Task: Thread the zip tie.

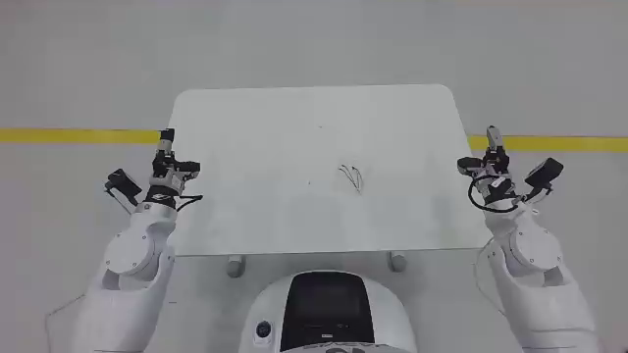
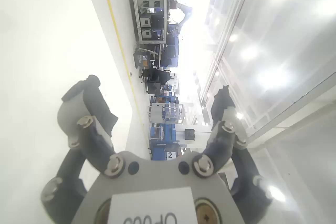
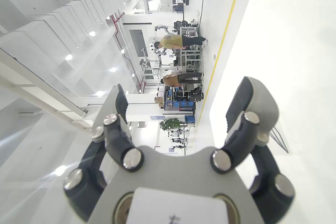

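White rounded surface carries thin pale zip ties just right of its middle. My left fingers stand apart beside its left edge, my right fingers apart beside its right, both empty.

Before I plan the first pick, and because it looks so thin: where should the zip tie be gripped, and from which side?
Likely near one end of the zip tie, pinching straight down from above: it lies flat and thin on the table. The open right gripper is nearer.

The zip ties are shown too small to be counted and lie clear of the right tool.
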Robot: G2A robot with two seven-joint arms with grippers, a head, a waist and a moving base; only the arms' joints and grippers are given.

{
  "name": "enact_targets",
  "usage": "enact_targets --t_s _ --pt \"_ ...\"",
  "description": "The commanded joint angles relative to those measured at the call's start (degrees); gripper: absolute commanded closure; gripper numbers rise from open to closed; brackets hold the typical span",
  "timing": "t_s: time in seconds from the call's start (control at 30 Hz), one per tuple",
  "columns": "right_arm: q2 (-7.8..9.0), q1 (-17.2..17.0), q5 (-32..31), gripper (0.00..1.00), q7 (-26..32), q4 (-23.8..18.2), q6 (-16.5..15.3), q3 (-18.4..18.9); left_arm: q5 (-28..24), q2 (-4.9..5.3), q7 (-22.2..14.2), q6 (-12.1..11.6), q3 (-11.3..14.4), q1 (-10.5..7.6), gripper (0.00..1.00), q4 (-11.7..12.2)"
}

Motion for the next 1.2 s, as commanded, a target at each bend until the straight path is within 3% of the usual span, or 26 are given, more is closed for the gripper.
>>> enact_targets --t_s 0.0,0.03,0.07,0.1,0.13,0.17,0.2,0.23,0.27,0.3,0.33,0.37,0.5,0.7,0.77,1.17 --pt "0.00 0.00 0.00 0.00 0.00 0.00 0.00 0.00 0.00 0.00 0.00 0.00 0.00 0.00 0.22 0.00" --pt "0.00 0.00 0.00 0.22 0.00 0.00 0.00 0.00 0.00 0.00 0.00 0.00 0.00 0.00 0.22 0.00" --pt "0.00 0.00 0.00 0.00 0.00 0.00 0.00 0.00 0.00 0.00 0.00 0.00 0.00 0.00 0.00 0.00" --pt "0.00 0.00 0.00 0.00 0.00 0.00 0.00 0.00 0.00 0.00 0.00 0.00 0.00 0.00 0.22 0.00" --pt "0.00 0.00 0.00 0.22 0.00 0.00 0.00 0.00 0.00 0.00 0.00 0.00 0.00 0.00 0.00 0.00" --pt "0.00 0.00 0.00 0.22 0.00 0.00 0.00 0.00 0.00 0.00 0.00 0.00 0.00 0.00 0.00 0.00" --pt "0.00 0.00 0.00 0.00 0.00 0.00 0.00 0.00 0.00 0.00 0.00 0.00 0.00 0.00 0.00 0.00" --pt "0.00 0.00 0.00 0.00 0.00 0.00 0.00 0.00 0.00 0.00 0.00 0.00 0.00 0.00 0.22 0.00" --pt "0.00 0.00 0.00 0.00 0.00 0.00 0.00 0.00 0.00 0.00 0.00 0.00 0.00 0.00 0.22 0.00" --pt "0.00 0.00 0.00 0.22 0.00 0.00 0.00 0.00 0.00 0.00 0.00 0.00 0.00 0.00 0.00 0.00" --pt "0.00 0.00 0.00 0.00 0.00 0.00 0.00 0.00 0.00 0.00 0.00 0.00 0.00 0.00 0.22 0.00" --pt "0.00 0.00 0.00 0.00 0.00 0.00 0.00 0.00 0.00 0.00 0.00 0.00 0.00 0.00 0.00 0.00" --pt "0.46 1.84 -10.56 0.00 2.97 -1.74 1.43 -1.49 0.00 0.00 0.00 0.00 0.00 0.00 0.00 0.00" --pt "0.38 8.29 -21.39 0.00 5.90 -0.50 6.22 -6.96 0.00 0.00 0.00 0.00 0.00 0.00 0.00 0.00" --pt "0.06 10.16 -21.71 0.00 5.01 0.53 6.54 -8.59 0.00 0.00 0.00 0.00 0.00 0.00 0.00 0.00" --pt "0.06 10.16 -21.71 0.00 5.01 0.53 6.54 -8.59 0.00 0.00 0.00 0.00 0.00 0.00 0.00 0.00"
